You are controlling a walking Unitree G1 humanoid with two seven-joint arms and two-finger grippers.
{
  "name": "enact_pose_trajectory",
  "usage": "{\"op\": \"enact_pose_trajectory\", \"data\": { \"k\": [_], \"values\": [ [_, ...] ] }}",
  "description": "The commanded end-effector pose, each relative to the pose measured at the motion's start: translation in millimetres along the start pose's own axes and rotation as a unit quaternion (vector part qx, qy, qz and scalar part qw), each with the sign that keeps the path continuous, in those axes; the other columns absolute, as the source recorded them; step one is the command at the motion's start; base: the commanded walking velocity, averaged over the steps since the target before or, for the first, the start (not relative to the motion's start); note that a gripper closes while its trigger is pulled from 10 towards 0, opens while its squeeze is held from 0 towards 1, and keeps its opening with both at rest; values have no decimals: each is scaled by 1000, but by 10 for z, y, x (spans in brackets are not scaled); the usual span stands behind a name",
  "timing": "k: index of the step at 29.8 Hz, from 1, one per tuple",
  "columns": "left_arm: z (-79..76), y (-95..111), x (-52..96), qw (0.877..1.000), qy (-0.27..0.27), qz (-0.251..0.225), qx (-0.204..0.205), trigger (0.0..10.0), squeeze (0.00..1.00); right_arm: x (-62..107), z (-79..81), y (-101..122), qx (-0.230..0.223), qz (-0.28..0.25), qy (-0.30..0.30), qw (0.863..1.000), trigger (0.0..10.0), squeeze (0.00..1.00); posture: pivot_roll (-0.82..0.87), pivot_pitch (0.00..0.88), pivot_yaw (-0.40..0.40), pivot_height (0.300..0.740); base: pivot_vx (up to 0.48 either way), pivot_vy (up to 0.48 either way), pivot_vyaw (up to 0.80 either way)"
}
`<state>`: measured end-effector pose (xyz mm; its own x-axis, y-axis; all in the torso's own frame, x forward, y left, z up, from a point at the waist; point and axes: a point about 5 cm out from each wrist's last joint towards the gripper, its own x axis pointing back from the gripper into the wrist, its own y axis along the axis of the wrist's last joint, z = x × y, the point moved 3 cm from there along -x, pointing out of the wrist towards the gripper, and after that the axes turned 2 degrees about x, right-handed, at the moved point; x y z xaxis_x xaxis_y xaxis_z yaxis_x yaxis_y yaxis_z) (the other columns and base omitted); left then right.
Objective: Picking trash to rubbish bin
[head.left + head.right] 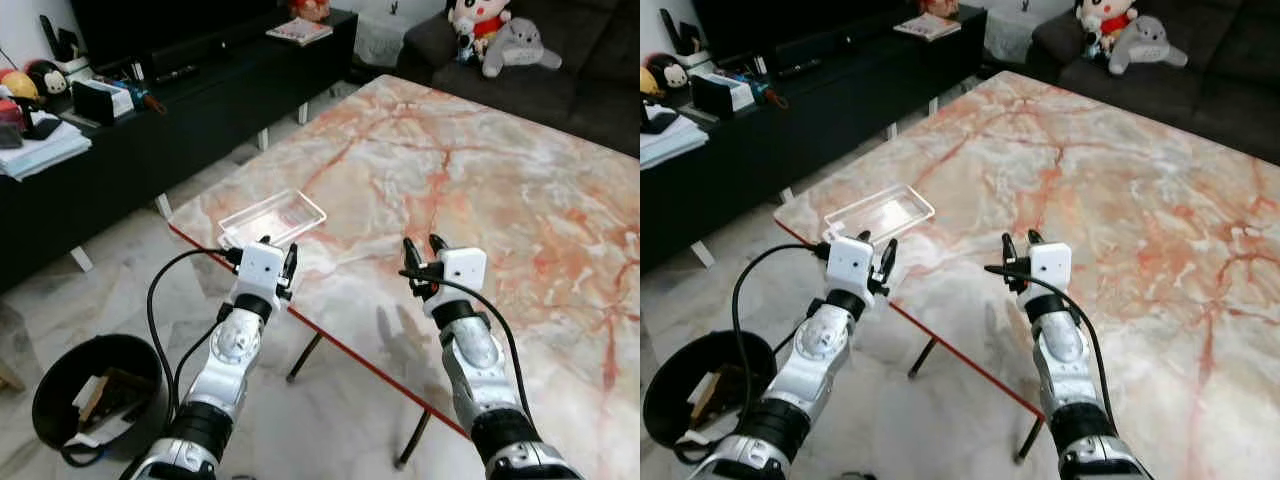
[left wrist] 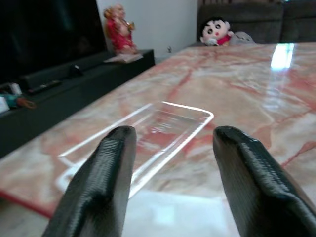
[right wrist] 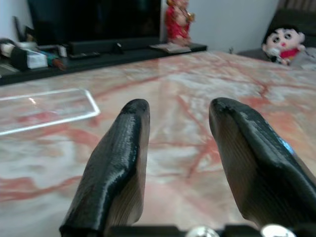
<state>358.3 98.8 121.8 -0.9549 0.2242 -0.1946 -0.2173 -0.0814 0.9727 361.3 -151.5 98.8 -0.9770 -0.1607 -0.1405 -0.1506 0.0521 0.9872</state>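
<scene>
Lying at the marble table's (image 1: 480, 170) near-left corner, left of frame centre, the clear plastic tray (image 1: 272, 219) is what you are facing. Your left gripper (image 1: 278, 250) is hovering just below it, fingers (image 2: 106, 173) spread apart, grasping nothing. Your right gripper (image 1: 425, 250) is hanging right of centre, released as well. You are seeing the black rubbish bin (image 1: 60, 385) sitting on the floor, lower left.
</scene>
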Motion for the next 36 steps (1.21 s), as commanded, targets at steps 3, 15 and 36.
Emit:
{"op": "enact_pose_trajectory", "data": {
  "k": [3, 15, 36],
  "values": [
    [-4, 79, 13, 1000, -4, -19, 6, 10000, 1000, -5, -17, 22, 1, -4, -2, 1000, 10000, 0, 185, 89, -74, 740, 0, 0, 0],
    [162, -173, 168, 995, 33, 38, 87, 10000, 1000, 7, -1, 3, 1, -1, 1, 1000, 10000, 0, 188, 94, -74, 740, 0, 0, 0],
    [374, -509, 339, 973, 89, 108, 186, 10000, 0, 17, 11, -8, 0, 1, 4, 1000, 10000, 0, 190, 107, -84, 740, 0, 0, 0]
  ]
}}
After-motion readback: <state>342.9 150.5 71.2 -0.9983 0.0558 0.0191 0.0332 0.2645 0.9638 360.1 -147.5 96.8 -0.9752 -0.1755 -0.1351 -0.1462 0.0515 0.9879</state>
